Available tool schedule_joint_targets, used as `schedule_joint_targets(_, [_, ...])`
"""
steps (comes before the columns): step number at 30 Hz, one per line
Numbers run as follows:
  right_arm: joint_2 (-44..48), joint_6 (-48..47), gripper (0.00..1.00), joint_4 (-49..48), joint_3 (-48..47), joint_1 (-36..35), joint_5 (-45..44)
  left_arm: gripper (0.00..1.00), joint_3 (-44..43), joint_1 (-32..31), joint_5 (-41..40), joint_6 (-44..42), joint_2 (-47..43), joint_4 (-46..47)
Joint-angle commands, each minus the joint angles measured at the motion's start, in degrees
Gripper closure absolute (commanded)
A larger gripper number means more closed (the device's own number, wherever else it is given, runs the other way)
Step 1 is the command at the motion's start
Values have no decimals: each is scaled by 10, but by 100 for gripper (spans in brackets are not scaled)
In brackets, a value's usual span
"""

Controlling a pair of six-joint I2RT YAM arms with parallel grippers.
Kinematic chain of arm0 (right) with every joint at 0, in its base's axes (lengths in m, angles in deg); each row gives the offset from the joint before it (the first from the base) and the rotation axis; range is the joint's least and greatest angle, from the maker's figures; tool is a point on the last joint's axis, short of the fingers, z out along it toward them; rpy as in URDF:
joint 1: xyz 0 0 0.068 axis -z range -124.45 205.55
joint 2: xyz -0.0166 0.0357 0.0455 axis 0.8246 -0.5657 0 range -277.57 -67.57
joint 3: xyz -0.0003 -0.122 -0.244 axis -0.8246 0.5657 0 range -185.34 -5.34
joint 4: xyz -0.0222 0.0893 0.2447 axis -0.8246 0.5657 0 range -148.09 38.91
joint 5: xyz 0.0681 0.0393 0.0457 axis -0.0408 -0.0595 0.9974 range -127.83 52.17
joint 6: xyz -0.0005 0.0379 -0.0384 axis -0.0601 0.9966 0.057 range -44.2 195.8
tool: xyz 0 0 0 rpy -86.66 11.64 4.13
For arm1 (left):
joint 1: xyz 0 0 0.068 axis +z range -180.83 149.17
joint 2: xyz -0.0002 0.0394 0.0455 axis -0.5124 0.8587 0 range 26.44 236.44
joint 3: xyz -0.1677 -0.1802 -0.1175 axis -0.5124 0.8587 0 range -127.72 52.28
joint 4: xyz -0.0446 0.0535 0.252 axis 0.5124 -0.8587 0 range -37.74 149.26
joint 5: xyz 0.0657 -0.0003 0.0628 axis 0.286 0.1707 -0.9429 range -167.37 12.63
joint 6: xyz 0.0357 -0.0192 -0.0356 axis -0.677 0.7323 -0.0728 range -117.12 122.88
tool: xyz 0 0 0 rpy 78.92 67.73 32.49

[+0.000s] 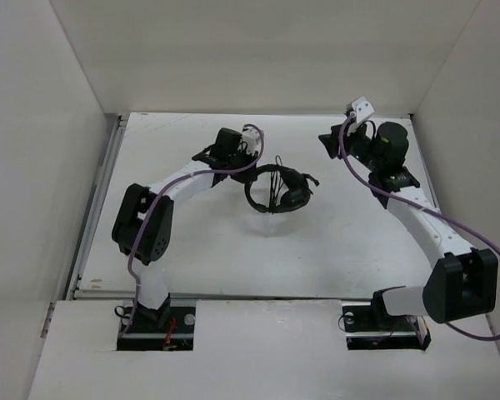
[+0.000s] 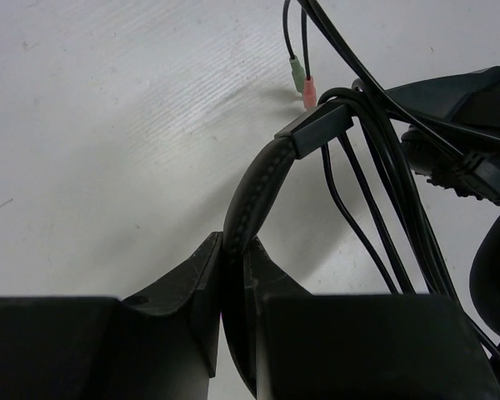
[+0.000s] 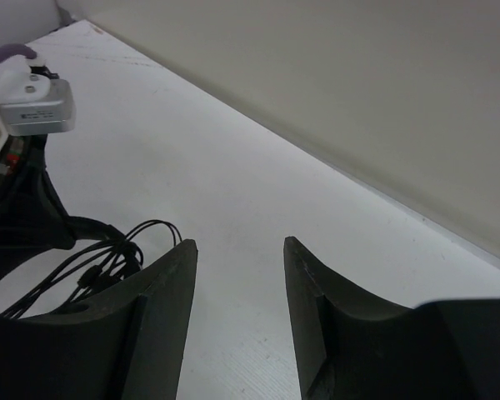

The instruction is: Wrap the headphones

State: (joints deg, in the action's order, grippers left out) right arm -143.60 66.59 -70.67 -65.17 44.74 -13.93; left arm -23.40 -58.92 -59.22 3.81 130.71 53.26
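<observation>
Left wrist view: headset (image 2: pixel 258 192) band's lower end is hidden btwn left fingers (image 2: pixel 183 287). Earcup (image 2: pixel 458 100) cut off at right edge, cable (image 2: pixel 375 208) at top & bottom. Plugs (image 2: pixel 304 90) too small to find in top view. Right fingers (image 3: pixel 162 308), well off the headset, cut off at bottom; they hide part of the cable loops.

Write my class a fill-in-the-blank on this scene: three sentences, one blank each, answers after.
1. The left gripper is shut on the padded ____ of the headphones.
2. The right gripper is ____ and holds nothing.
3. On the cable, one plug is pink and the other plug is ____.
Missing words: band; open; green.
</observation>
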Motion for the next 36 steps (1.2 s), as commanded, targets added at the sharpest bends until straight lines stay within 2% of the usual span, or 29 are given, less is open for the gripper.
schedule_joint_targets(1, [25, 2, 48, -46, 4, 4, -7, 98, -60, 2, 5, 30, 19, 44])
schedule_joint_targets(8, [31, 3, 47, -52, 12, 17, -6, 98, -115, 3, -15, 33, 88, 43])
schedule_joint_targets(19, [35, 2, 47, -54, 20, 29, -3, 91, -165, 21, -76, 29, 164, 43])
schedule_joint_targets(22, [36, 2, 47, -54, 20, 31, -3, 82, -173, 28, -90, 29, 175, 43])
schedule_joint_targets(30, [39, 2, 46, -54, 24, 42, -3, 71, -180, 39, -104, 27, 179, 37])
schedule_joint_targets(32, [40, -1, 45, -54, 27, 44, -3, 57, -177, 38, -104, 26, 165, 35])
schedule_joint_targets(36, [43, -25, 44, -50, 38, 44, -3, 53, -166, 32, -90, 37, 93, 7])
